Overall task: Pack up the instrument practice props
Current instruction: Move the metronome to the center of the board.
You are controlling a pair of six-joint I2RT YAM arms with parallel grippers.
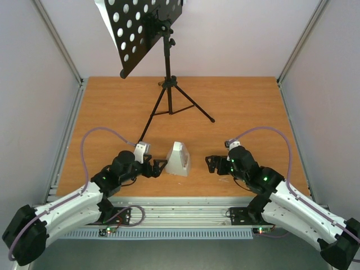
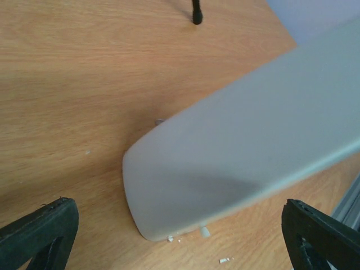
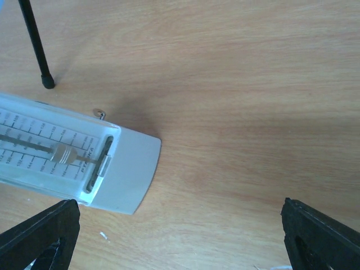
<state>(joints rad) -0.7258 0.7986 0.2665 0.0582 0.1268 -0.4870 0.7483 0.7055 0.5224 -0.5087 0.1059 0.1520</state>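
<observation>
The black music stand (image 1: 167, 67) rises at the back of the table on its tripod, its round-holed desk (image 1: 140, 31) tilted up at the left. A white edge of the sheet of music (image 1: 107, 17) shows along the desk's left side. The white pyramid metronome (image 1: 178, 159) stands on the table between my arms. My left gripper (image 1: 159, 167) is open right beside the metronome's left side (image 2: 242, 140), which lies just beyond the spread fingers (image 2: 39, 230). My right gripper (image 1: 212, 163) is open and empty, a short way right of the metronome (image 3: 73, 163).
The stand's tripod feet (image 1: 211, 120) spread over the wooden table (image 1: 247, 107) behind the metronome; one foot (image 3: 48, 83) lies just beyond it. Small white chips (image 2: 225, 260) lie by its base. Pale walls and metal rails (image 1: 67, 135) bound the table.
</observation>
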